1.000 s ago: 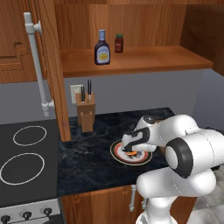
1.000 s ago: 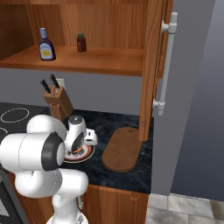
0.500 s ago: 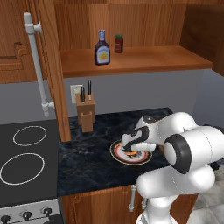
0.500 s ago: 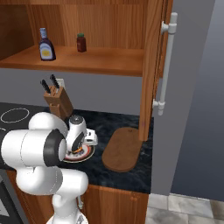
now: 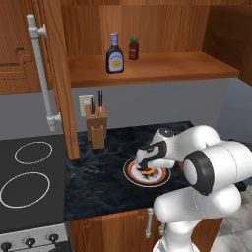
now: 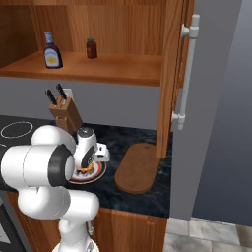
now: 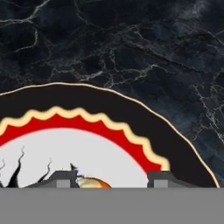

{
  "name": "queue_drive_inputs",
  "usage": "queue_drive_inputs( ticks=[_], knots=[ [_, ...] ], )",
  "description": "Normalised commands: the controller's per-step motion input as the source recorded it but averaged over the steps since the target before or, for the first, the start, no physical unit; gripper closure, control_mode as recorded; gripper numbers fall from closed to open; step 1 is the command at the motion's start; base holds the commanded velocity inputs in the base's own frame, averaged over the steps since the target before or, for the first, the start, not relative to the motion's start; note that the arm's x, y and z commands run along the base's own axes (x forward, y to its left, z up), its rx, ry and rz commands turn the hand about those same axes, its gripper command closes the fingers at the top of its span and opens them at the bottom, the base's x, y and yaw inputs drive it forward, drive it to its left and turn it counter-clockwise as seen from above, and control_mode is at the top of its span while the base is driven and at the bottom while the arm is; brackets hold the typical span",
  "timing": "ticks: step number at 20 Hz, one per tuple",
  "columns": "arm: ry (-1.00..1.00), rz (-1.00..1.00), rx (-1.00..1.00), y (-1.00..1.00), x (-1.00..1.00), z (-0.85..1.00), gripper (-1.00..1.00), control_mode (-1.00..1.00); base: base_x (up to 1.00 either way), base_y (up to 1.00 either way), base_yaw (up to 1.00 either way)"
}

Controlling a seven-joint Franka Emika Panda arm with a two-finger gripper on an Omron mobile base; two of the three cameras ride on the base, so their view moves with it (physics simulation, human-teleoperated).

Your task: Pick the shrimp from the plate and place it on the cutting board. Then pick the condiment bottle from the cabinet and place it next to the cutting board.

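Currently, step: the first pick is judged to be under way, with nothing yet moved to the board.
Gripper: the gripper (image 7: pixel 111 180) is lowered onto the plate (image 5: pixel 132 173), its two finger tips (image 7: pixel 65 178) standing apart with a gap between them; nothing is seen clamped.
Shrimp: the shrimp (image 7: pixel 92 183) is seen as a small orange patch on the plate's white centre, between the tips and nearer one of them. Only a sliver is shown, so its long axis and the way it points cannot be told. An orange spot under the hand (image 5: pixel 147 172) marks it from the left base view.
Why so held: the hand is judged to be brought low and straddling so that the tips can be closed from both sides.
Cutting board: the cutting board (image 6: pixel 137 168) lies flat on the dark counter (image 5: pixel 98 177) just beside the plate, its long axis running away from the counter's front edge.
Condiment bottle: the condiment bottle (image 5: pixel 114 54) stands upright on the cabinet (image 5: pixel 147 69) shelf, near a small red jar (image 5: pixel 133 49), well apart from the arm.
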Motion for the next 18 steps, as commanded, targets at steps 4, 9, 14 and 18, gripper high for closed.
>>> queue_drive_inputs(
  ticks=[4,9,14,18],
  knots=[
    [0.0,0.0,0.0,0.0,0.0,0.0,1.0,-1.0,0.0,0.0,0.0],
    [0.0,0.0,0.0,0.0,0.0,0.0,1.0,-1.0,0.0,0.0,0.0],
    [0.0,0.0,0.0,0.0,0.0,0.0,1.0,-1.0,0.0,0.0,0.0],
    [0.0,0.0,0.01,0.0,0.0,0.07,1.0,-1.0,0.0,0.0,0.0]
  ],
)
